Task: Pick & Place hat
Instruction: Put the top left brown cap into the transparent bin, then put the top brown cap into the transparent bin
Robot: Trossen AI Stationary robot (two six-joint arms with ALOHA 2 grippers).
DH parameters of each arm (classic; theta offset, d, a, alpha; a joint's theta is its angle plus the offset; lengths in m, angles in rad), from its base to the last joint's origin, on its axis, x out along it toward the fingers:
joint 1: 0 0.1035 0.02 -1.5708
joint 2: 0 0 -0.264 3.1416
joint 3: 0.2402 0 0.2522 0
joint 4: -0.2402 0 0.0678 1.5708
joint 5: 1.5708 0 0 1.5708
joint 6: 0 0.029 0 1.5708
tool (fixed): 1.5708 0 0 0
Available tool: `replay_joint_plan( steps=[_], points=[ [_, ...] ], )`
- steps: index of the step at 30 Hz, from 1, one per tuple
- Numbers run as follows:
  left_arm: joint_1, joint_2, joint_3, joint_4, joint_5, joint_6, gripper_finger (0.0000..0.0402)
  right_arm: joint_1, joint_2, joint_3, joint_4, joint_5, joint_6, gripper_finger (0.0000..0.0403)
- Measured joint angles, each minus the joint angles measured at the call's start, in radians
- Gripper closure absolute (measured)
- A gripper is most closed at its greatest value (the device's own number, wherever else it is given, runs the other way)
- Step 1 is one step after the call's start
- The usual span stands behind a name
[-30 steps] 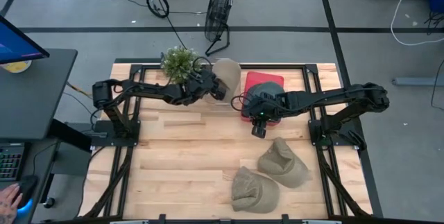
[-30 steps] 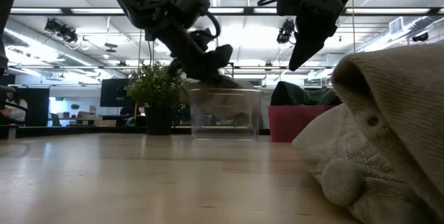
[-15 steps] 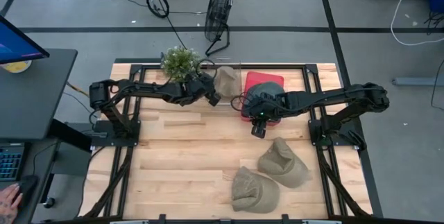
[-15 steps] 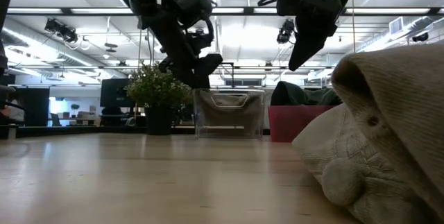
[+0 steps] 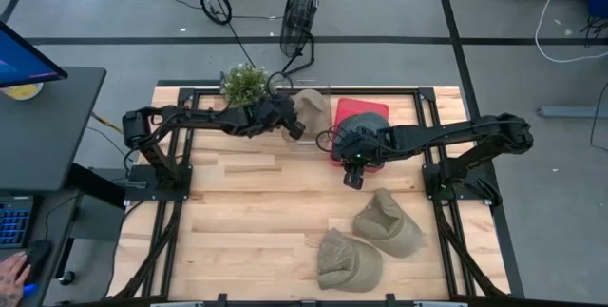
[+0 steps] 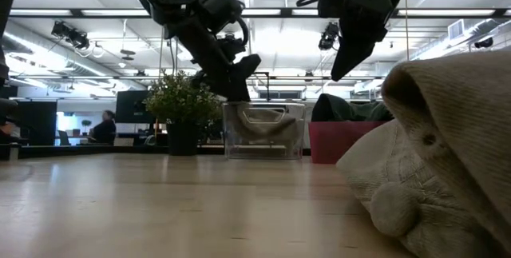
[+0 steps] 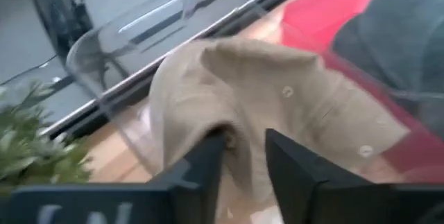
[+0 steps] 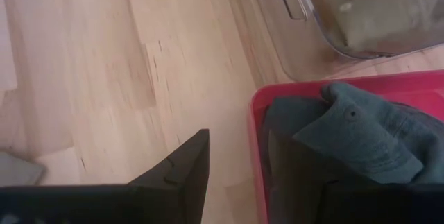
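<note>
A tan hat (image 5: 310,107) (image 7: 263,92) lies crumpled inside a clear container (image 5: 314,89) (image 6: 227,134) near the table's far edge. My left gripper (image 5: 291,126) (image 6: 242,90) (image 7: 244,158) hovers open at the container's left rim, just above the hat, touching nothing. My right gripper (image 5: 353,178) (image 6: 338,70) (image 8: 236,168) hangs open above the table by the near edge of a red bin (image 5: 366,107) (image 8: 258,113). That bin holds a dark green hat (image 8: 347,134). Two more tan hats (image 5: 388,221) (image 5: 349,259) lie on the table's near right part.
A potted plant (image 5: 245,84) (image 6: 182,102) stands just left of the clear container, close to my left arm. In the low view one tan hat (image 6: 447,154) fills the right foreground. Bare wood stretches over the table's middle and left (image 5: 247,212).
My left gripper let go of the tan hat, which dropped from above the clear container and now lies inside it. The gripper stayed close to the container's rim. My right arm kept still.
</note>
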Motion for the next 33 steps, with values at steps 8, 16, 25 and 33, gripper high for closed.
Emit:
replay_joint_plan(
  steps=[8, 16, 25, 33],
  points=[
    [-0.01, 0.0, 0.0, 0.062, 0.087, 0.049, 0.039, 0.0, 0.0, 0.0, 0.01, 0.0, -0.003, 0.025],
    [-0.018, 0.014, 0.0, -0.043, 0.21, -0.04, 0.0386, 0.0, 0.0, 0.0, 0.01, 0.0, -0.002, 0.025],
    [-0.019, 0.04, 0.0, -0.066, 0.211, -0.001, 0.0318, 0.01, 0.0, -0.001, 0.012, -0.011, 0.0, 0.025],
    [-0.094, -0.03, 0.039, -0.159, 0.209, 0.09, 0.0243, 0.104, 0.0, -0.001, -0.012, -0.022, 0.001, 0.025]
  ],
)
